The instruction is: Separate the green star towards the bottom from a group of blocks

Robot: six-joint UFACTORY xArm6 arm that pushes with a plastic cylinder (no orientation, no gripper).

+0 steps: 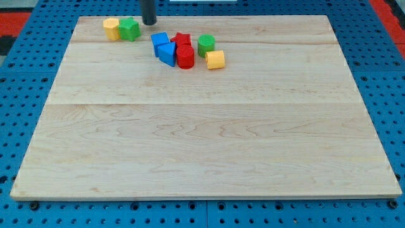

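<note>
The green star (130, 29) lies near the view's top left of the wooden board, touching a yellow block (112, 28) on its left. My tip (149, 23) stands just right of the green star, a small gap from it, at the board's top edge. Further right is a cluster: two blue blocks (164, 47), a red star (182, 40), a red cylinder (185, 57), a green cylinder (206, 45) and a yellow block (216, 60).
The wooden board (202, 139) rests on a blue pegboard table (19, 95). The board's top edge runs just behind the tip and the green star.
</note>
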